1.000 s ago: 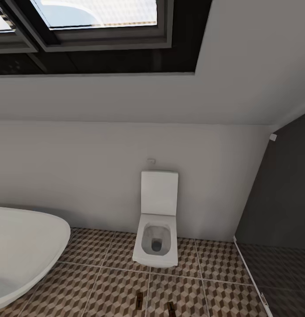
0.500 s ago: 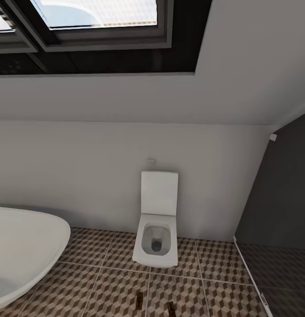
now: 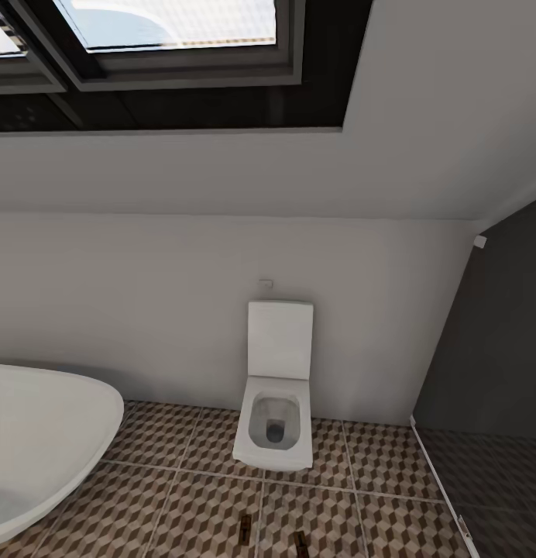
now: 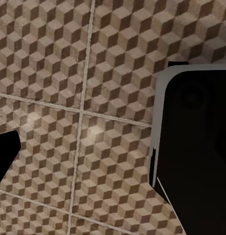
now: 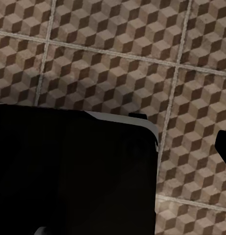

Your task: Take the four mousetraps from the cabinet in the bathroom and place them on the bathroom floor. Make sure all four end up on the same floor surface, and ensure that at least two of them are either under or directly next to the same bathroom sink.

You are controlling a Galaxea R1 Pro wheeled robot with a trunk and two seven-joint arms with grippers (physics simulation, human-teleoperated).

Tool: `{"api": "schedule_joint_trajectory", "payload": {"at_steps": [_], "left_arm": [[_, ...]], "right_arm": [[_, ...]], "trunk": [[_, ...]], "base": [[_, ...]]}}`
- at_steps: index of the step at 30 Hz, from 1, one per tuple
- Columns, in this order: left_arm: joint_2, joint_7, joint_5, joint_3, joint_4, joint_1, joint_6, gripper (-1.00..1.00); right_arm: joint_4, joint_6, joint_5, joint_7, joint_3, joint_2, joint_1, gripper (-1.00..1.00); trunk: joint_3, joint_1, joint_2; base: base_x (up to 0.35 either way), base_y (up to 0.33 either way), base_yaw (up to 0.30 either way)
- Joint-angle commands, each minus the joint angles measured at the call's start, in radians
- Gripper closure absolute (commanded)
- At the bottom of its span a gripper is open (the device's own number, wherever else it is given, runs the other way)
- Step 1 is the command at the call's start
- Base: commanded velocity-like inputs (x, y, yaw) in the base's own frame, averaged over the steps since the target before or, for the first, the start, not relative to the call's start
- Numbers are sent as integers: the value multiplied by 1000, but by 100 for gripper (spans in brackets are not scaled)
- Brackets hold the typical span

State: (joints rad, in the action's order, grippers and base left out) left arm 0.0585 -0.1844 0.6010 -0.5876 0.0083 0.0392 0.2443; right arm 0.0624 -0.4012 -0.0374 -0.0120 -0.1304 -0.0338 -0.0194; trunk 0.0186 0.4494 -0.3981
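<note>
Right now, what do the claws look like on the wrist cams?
Little to go on. The left claw's fingertip is a plain matte black wedge, and the right claw's fingertip looks the same. No cables, markings or colour accents are visible. Each wrist view also has a big black block with rounded corners and a pale grey rim; I can't tell which robot part it is.

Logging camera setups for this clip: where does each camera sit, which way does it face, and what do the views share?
Head view: on the robot's head, facing the bathroom wall, with the toilet, the bathtub, skylights and two small dark objects on the bathroom floor.
Left wrist view: near the left gripper, pointing down at the floor tiles; a dark robot part shows.
Right wrist view: near the right gripper, also pointing down; a dark robot part shows.
Shared: all three show the cube-pattern floor.
</note>
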Motion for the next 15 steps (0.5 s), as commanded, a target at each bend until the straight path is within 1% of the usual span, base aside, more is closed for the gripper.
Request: {"api": "schedule_joint_trajectory", "payload": {"at_steps": [1, 15], "left_arm": [[0, -3, 5, -9, 1, 1, 3, -100], [0, -3, 5, -8, 1, 1, 3, -100]], "right_arm": [[-1, -3, -4, -1, -6, 0, -1, -100], [-1, -4, -4, -1, -6, 0, -1, -100]], "trunk": [[2, 1, -2], [2, 1, -2]], "base": [[0, 0, 0], [0, 0, 0]]}}
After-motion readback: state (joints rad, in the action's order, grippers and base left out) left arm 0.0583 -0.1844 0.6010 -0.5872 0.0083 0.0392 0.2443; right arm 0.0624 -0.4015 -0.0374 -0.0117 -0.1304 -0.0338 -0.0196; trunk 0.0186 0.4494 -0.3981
